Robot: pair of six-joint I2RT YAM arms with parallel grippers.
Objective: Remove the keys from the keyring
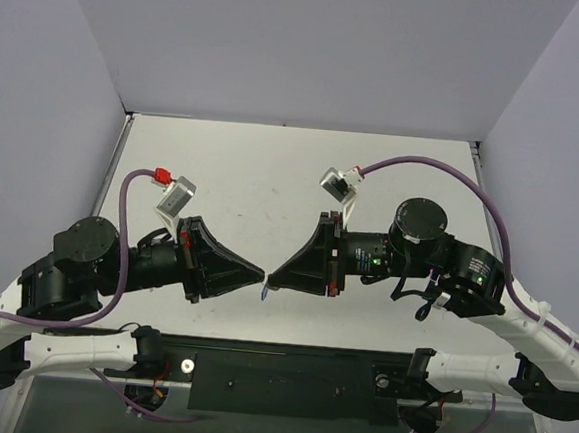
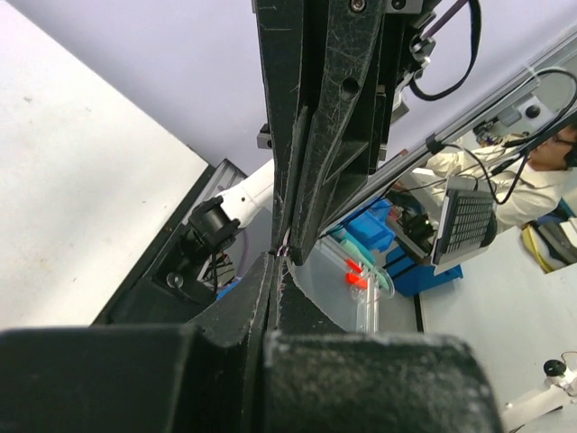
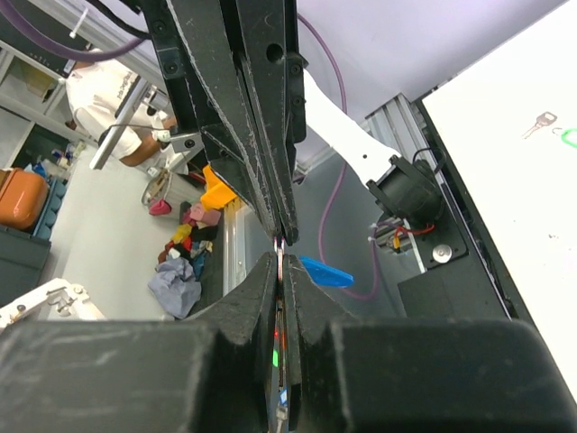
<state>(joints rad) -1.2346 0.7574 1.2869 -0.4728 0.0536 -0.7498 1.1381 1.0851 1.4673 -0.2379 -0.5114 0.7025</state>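
blue keyring just beside tips, left tool meeting right tool

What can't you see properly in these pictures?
- The small key: top view, too tiny, hidden where the left claw and right claw meet; only the blue tag peeks out.
- What each claw pinches: both wrist views, the shut claws cover it.
- The green tag beside the spare key: right wrist view, cut off by the picture's edge.

Robotics lab: white table boxed by pale walls; beyond near edge, person, blue bins, clutter.
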